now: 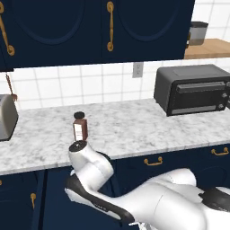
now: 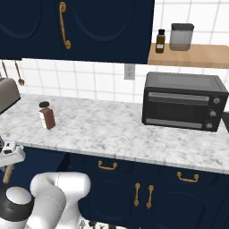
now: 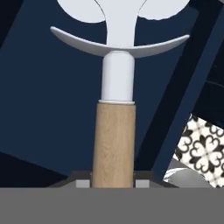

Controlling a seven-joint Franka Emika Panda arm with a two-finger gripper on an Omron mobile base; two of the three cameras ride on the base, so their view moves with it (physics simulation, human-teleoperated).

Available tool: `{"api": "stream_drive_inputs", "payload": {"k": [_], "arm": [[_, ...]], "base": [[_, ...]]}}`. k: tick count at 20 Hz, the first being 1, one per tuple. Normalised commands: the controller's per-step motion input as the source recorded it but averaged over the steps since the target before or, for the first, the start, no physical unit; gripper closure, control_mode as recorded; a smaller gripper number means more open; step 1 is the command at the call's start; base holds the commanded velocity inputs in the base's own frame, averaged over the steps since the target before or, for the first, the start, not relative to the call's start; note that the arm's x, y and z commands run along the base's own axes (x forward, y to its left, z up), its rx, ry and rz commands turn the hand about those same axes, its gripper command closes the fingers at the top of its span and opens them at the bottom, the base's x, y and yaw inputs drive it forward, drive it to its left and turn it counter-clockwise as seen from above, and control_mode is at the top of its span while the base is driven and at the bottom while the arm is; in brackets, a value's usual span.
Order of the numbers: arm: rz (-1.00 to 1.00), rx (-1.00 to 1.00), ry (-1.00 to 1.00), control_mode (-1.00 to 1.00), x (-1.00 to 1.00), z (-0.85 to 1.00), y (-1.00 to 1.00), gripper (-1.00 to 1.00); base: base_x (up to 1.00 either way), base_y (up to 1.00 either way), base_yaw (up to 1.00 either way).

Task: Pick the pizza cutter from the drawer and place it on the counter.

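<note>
Drawer (image 3: 52, 109): its navy interior lies behind the tool in the hand view, and nothing is seen lying in it. A patch of patterned floor tile (image 3: 199, 144) shows at 4 o'clock beyond its edge.

Wooden shelf (image 2: 197, 56), at 1 o'clock in the right base view: carries a small brown bottle (image 2: 160, 41) and a grey canister (image 2: 181, 36), standing just beside each other.

Counter (image 1: 134, 126): carries a brown bottle with black cap (image 1: 80, 126), upright, a black toaster oven (image 1: 193, 89) at 3 o'clock, and a toaster (image 1: 6, 117) cut off at the 9 o'clock edge.

Obscured items: in the right base view the gripper (image 2: 9, 157) sits at the 9 o'clock edge, partly cropped; a tan stub hangs below it. The wheel head of the pizza cutter (image 3: 114, 140) is cut off at 12 o'clock in the hand view.

Tool and jaws: the wooden handle rises straight from between the finger tips (image 3: 81, 183) at 6 o'clock, its white collar and curved guard above. The jaws are closed against the handle on both sides, gripping it. The cutter is held clear, below counter level.
</note>
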Motion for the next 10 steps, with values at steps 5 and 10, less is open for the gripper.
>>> {"api": "stream_drive_inputs", "payload": {"k": [5, 10], "arm": [[-0.03, 0.0, 0.0, -1.0, 0.69, 0.9, -0.32, 1.0], [-0.29, 0.0, 0.0, -1.0, 0.7, 0.38, -0.8, 1.0]], "base": [[0.0, 0.0, 0.0], [0.0, 0.0, 0.0]]}}
